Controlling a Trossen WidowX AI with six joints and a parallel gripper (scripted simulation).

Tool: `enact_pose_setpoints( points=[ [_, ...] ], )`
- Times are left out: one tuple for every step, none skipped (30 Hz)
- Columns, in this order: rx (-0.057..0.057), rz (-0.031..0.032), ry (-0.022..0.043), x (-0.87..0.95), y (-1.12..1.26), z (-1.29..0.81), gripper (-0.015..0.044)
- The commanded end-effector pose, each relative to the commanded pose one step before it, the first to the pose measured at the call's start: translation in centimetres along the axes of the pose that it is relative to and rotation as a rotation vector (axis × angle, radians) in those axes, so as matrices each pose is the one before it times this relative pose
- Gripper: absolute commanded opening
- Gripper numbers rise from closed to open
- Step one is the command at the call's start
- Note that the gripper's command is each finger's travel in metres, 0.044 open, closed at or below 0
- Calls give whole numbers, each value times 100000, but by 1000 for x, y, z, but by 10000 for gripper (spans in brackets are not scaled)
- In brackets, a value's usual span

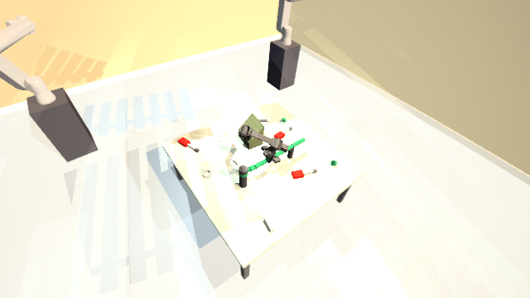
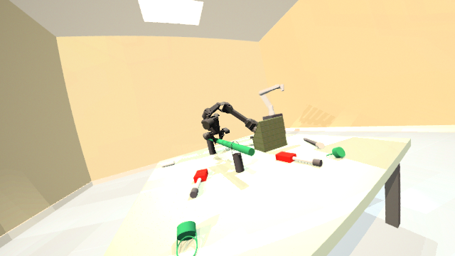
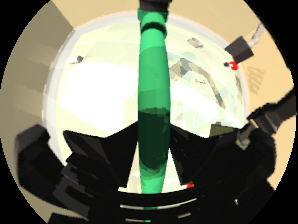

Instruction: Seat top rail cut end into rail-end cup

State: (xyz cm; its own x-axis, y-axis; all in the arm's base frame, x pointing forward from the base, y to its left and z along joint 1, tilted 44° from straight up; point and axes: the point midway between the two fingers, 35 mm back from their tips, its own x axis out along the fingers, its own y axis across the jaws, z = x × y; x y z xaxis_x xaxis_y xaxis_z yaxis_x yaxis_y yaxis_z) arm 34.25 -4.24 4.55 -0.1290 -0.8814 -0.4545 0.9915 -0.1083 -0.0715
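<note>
Green rail (image 1: 281, 152) is lying level above the middle of the white table (image 1: 290, 215), and the dark gripper (image 1: 273, 155) is clamping it partway along, fingers part-closed around the tube. Its one end is meeting the big dark post (image 1: 243, 175) toward the table's near-left edge, while the smaller post (image 1: 291, 152) is carrying the other stretch.

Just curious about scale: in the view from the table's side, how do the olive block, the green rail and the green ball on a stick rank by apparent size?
1. Olive block, the bulkiest.
2. Green rail, long but thin, held in the claw.
3. Green ball, smallest.

The ball stands somewhat nearer the camera and still looks smallest, so the order seems safe.
</note>
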Motion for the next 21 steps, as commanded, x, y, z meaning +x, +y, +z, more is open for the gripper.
enact_pose_setpoints(
  points=[
    [800,843,-527,131,37,1268,0],
    [-44,-86,15,76,-24,144,0],
    [-36,-71,12,63,-20,118,0],
    [-22,-43,7,38,-12,71,0],
    [-7,-14,2,13,-4,24,0],
    [0,0,0,0,0,0,0],
    [0,0,0,0,0,0,0],
    [0,0,0,0,0,0,0],
    [0,0,0,0,0,0,0],
    [0,0,0,0,0,0,0],
    [0,0,0,0,0,0,0],
    [0,0,0,0,0,0,0],
    [0,0,0,0,0,0,0],
    [0,0,0,0,0,0,0],
    [0,0,0,0,0,0,0],
    [0,0,0,0,0,0,0],
    [0,0,0,0,0,0,0],
    [0,0,0,0,0,0,0],
    [0,0,0,0,0,0,0],
    [0,0,0,0,0,0,0],
    [0,0,0,0,0,0,0]
  ],
)
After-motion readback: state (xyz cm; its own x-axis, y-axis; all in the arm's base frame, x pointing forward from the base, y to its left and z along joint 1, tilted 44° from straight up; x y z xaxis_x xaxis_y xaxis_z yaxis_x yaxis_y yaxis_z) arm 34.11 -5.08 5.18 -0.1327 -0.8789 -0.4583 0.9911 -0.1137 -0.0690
